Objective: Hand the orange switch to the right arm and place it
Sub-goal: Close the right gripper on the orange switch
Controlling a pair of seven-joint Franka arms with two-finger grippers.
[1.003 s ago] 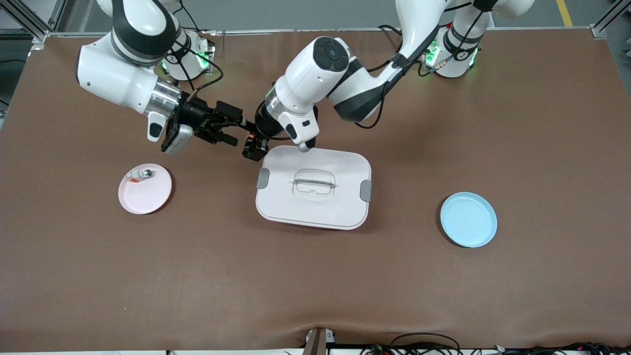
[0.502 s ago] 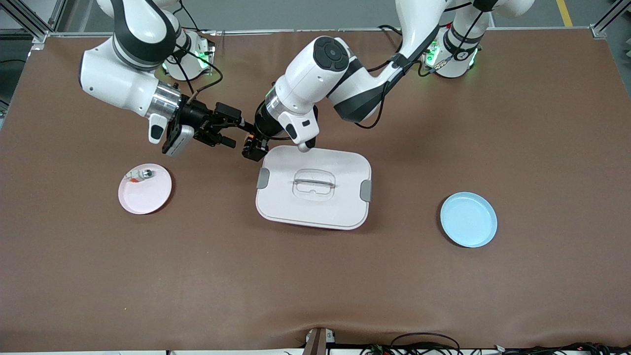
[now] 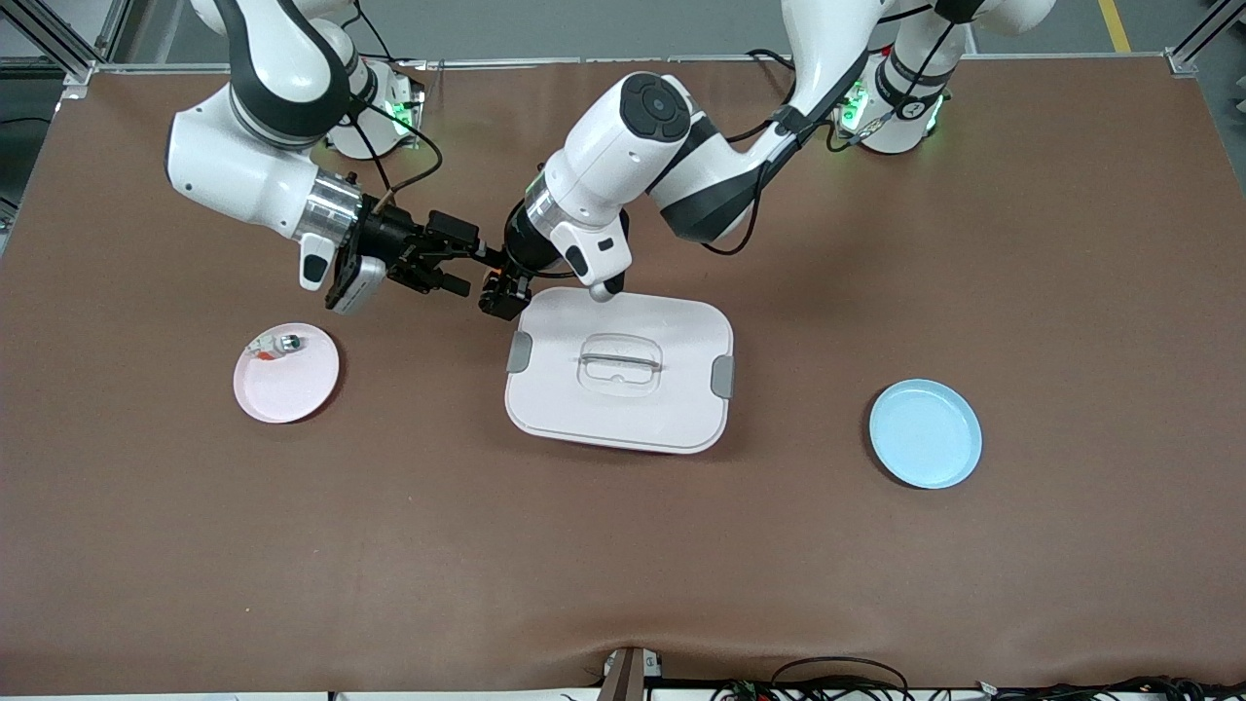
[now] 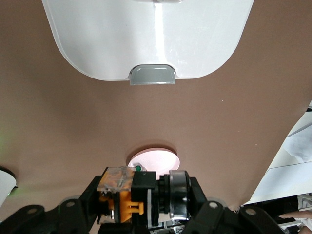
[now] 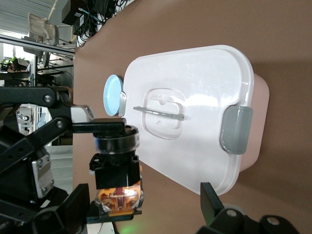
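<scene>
The orange switch [image 3: 495, 281] hangs in the air next to the white box's corner at the right arm's end, with my left gripper [image 3: 501, 292] shut on it. In the left wrist view the switch [image 4: 124, 202] fills the left gripper [image 4: 144, 201], its silver-ringed cap against one finger. My right gripper [image 3: 474, 270] stands open right beside it. In the right wrist view the switch [image 5: 117, 183] shows between the right gripper's [image 5: 145, 200] spread fingers, close to one of them and well apart from the other.
A white lidded box [image 3: 672, 414] with grey clips sits mid-table. A pink plate [image 3: 292, 389] holding a small silver-capped part [image 3: 283, 343] lies toward the right arm's end. A blue plate [image 3: 925, 433] lies toward the left arm's end.
The right arm has shifted a little toward the left gripper, bringing its open fingers closer around the switch. The left arm and the switch have stayed put.
</scene>
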